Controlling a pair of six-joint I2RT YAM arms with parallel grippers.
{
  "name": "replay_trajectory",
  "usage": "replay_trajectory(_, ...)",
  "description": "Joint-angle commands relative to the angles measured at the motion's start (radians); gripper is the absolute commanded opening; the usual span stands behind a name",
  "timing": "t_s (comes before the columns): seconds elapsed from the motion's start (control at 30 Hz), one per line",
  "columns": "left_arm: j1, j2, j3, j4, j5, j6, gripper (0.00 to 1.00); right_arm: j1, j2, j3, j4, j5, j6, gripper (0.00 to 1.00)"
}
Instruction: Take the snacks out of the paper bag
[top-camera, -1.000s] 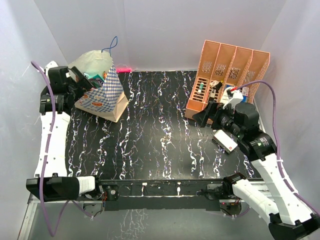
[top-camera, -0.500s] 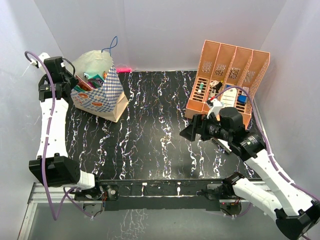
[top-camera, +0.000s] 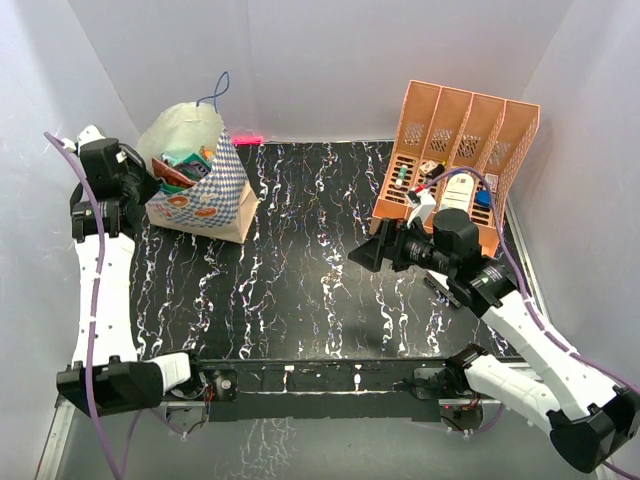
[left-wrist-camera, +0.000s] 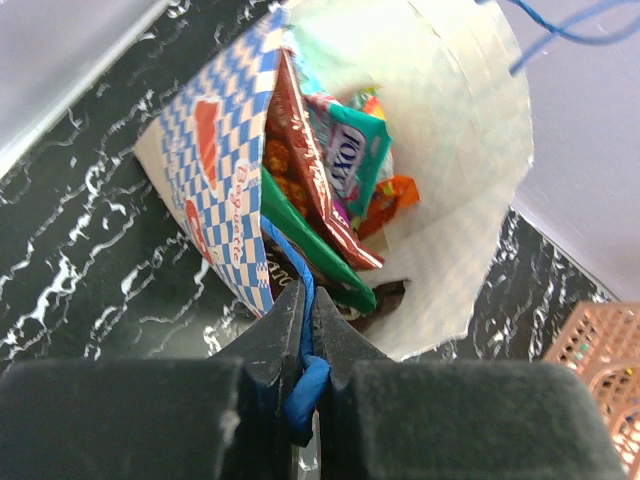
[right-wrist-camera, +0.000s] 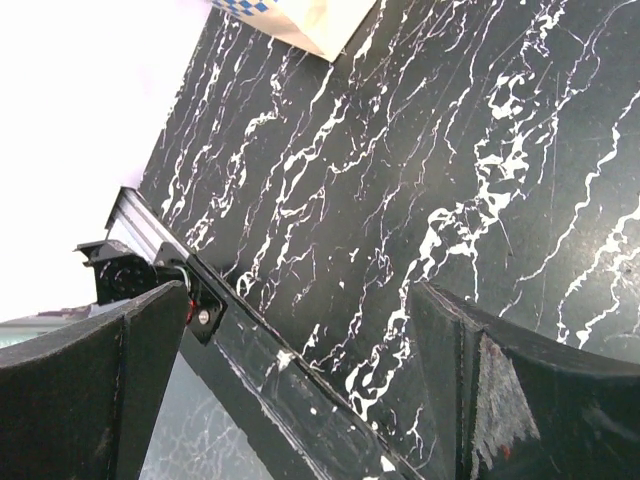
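1. Paper bag sits at 10 o'clock on the table, mouth open toward the left arm. The snacks are inside: red-brown chip bag, teal packet, green packet, orange wrapper.
2. Left gripper is clamped on the bag's blue cord handle.
3. Right gripper has jaws wide apart with nothing between them, over bare table at 3 o'clock.
4. Orange rack at 2 o'clock holds small items, too small to identify.
5. The bag wall hides the packets' lower ends. A dark wrapper at the bottom is only partly seen.

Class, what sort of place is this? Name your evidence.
Probably a robot test cell: two arms bolted to a marbled table, plain white walls, a staged paper bag and file rack.
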Motion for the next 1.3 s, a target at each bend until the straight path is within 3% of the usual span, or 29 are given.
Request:
replay_trajectory(0.0,0.000,-0.137,-0.026,0.015,0.158,-0.036,0.00,0.003,0.042,0.011,0.155,-0.008,0.027,0.98)
replay_trajectory(0.2,-0.001,-0.255,-0.078,-0.067,0.241,-0.073,0.00,0.003,0.146,0.073,0.223,-0.072,0.020,0.98)
replay_trajectory(0.43,-0.001,-0.431,-0.265,-0.085,0.416,-0.202,0.00,0.031,0.269,0.133,0.311,-0.147,0.017,0.98)
replay_trajectory(0.57,0.001,-0.489,-0.313,-0.113,0.502,-0.252,0.00,0.094,0.356,0.184,0.326,-0.062,-0.006,0.98)
replay_trajectory(0.87,-0.051,-0.572,-0.174,-0.413,0.234,-0.175,0.00,0.205,0.550,0.391,0.268,0.066,-0.115,0.98)
replay_trajectory(1.27,-0.059,-0.805,-0.211,-0.715,0.043,-0.160,0.00,0.293,0.766,0.688,0.390,0.235,-0.077,0.98)
